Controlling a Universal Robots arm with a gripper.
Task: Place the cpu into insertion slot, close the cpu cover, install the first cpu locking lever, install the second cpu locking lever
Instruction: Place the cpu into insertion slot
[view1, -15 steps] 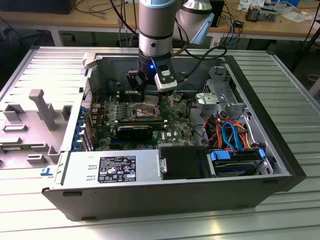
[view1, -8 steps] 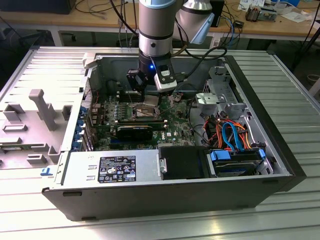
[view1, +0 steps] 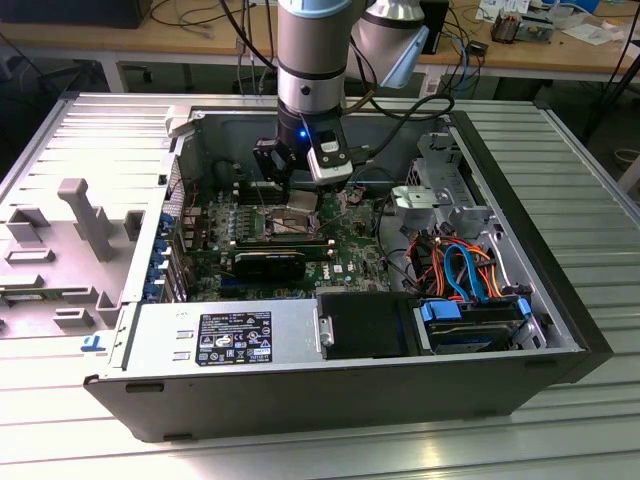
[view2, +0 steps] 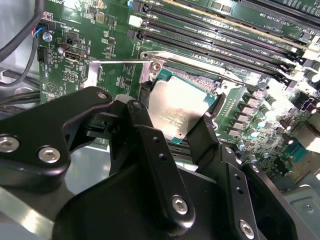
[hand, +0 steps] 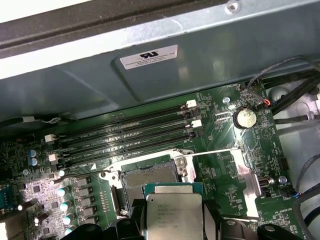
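1. Exterior view first: the arm reaches down into the open computer case (view1: 300, 385), with its gripper (view1: 298, 190) low over the green board (view1: 345, 250); from where I stand it is working at the socket area.
2. In the second wrist view the fingers (view2: 150, 145) are closed in on the cpu (view2: 182, 107), pinching it by two opposite edges; I reckon that grip leaves the flat underside free to go down level.
3. In the first wrist view the cpu (hand: 173, 212) hangs just beside the insertion slot (hand: 150, 175), not seated; the dark recess lies bare.
4. The cpu cover (hand: 242, 170) is swung back off the socket to one side; it looks parked there so the chip has a clear way in.
5. The memory slots (hand: 125, 130) run just beyond the socket.
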